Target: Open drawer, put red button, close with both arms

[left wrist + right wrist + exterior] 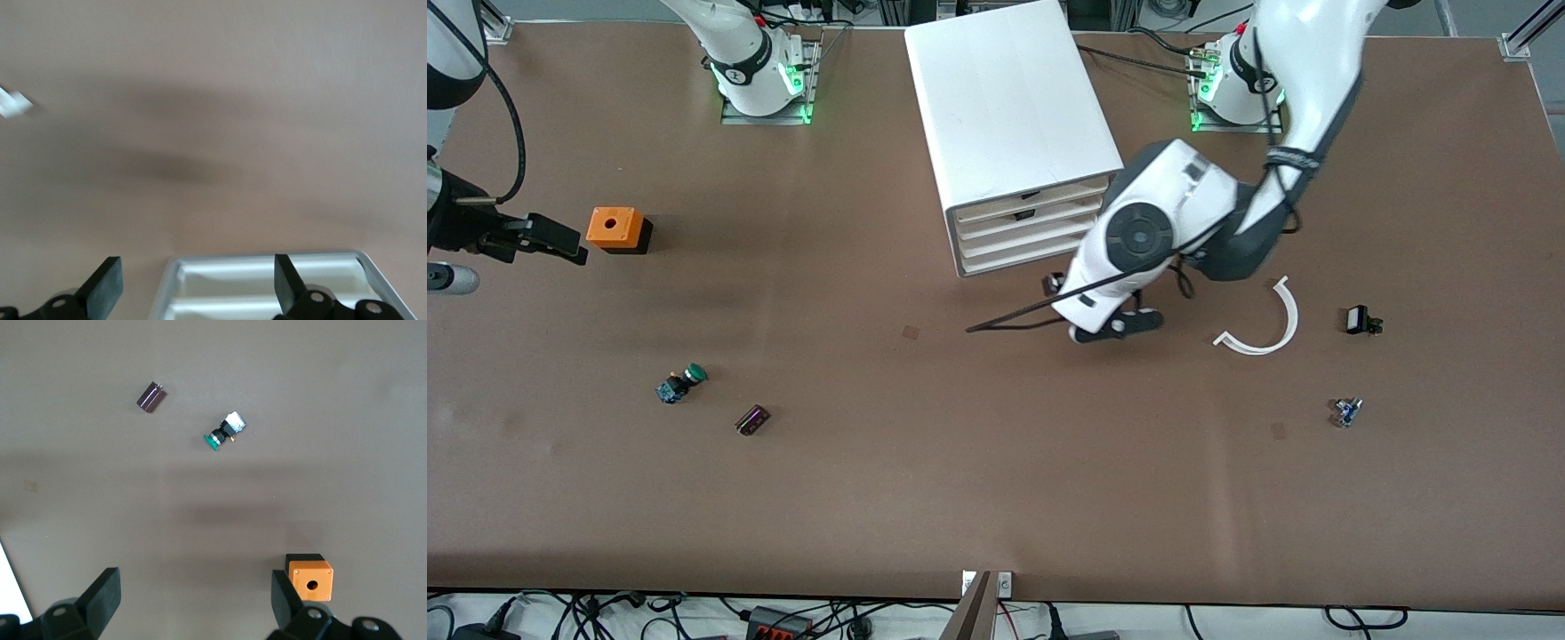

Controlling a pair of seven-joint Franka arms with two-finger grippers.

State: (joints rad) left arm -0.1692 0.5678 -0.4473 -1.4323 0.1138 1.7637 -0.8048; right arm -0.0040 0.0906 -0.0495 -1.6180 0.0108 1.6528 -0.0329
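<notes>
Under open left jaws, drawer [267, 283].

My brown bench [960, 462] is carrying the white cabinet [1005, 107]; an orange box [615, 228], green button [681, 382], dark capacitor [752, 420], white curved strip [1263, 324], black clip [1360, 320] and small blue part [1346, 411] are lying on it.
</notes>
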